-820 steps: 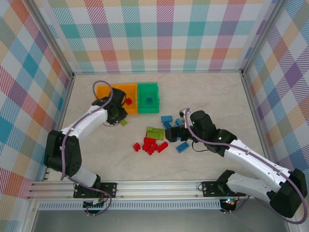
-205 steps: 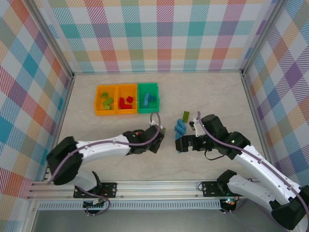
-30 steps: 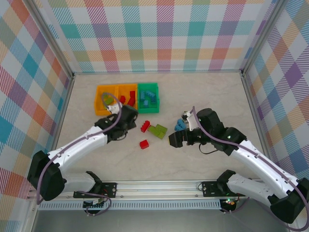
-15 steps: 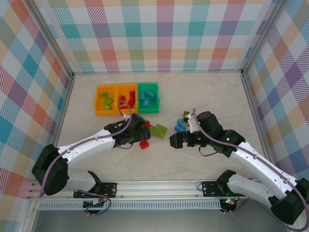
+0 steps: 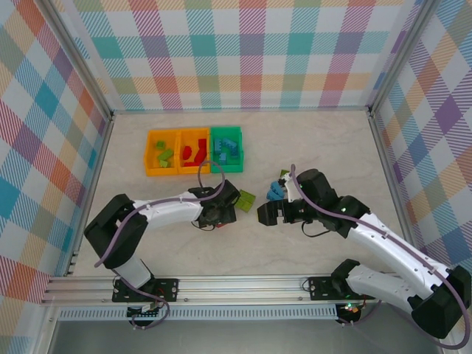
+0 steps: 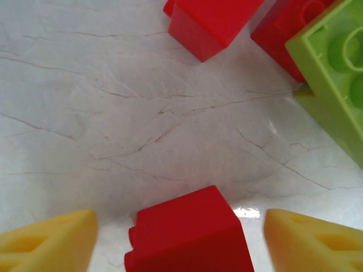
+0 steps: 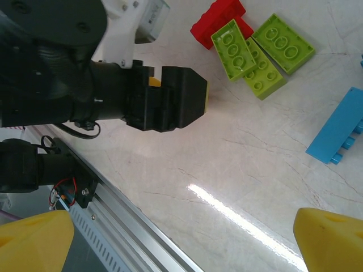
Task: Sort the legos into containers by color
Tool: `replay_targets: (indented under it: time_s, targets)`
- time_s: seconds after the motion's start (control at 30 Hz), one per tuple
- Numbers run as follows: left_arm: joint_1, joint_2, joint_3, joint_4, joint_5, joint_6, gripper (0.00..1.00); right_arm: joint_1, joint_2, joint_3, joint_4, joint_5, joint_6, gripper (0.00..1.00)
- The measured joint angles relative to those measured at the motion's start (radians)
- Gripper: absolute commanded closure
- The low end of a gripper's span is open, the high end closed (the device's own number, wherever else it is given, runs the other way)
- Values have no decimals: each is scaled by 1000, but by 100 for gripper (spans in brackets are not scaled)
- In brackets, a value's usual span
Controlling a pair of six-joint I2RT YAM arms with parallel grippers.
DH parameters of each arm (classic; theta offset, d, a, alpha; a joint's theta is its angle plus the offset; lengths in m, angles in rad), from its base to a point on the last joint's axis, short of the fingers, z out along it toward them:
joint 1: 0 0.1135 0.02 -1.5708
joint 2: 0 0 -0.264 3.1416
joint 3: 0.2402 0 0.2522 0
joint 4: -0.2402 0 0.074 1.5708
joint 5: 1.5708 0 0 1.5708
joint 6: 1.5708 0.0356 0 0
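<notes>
From above, the left gripper (image 5: 220, 212) is down at the desk (image 5: 317, 140) beside lime green legos (image 5: 245, 198), apart from the three containers (image 5: 193, 150); its wrist view shows its fingers (image 6: 45, 241) open either side of a red lego (image 6: 187, 235), not touching it; the right wrist view shows the right gripper (image 7: 184, 238) spread wide above the desk.

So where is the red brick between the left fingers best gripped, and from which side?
Grip the red brick on the two faces turned toward the fingers of the open left gripper, coming from above: it lies on the table between them, apart from the other bricks.
</notes>
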Motion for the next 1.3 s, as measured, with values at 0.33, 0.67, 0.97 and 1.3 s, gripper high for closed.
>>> replay_targets:
  time_s: [0.33, 0.67, 0.97, 1.3]
  targets:
    - [-2, -20, -34, -2, 18, -26, 69, 0, 19, -11, -5, -1, 0, 0]
    - [29, -240, 5, -69, -169, 59, 73, 2, 26, -17, 26, -47, 2, 0]
    - [391, -124, 291, 23, -307, 244, 73, 5, -83, -72, 118, -25, 38, 0]
    - [525, 280, 653, 32, -137, 326, 40, 5, -154, -106, 114, -7, 84, 0]
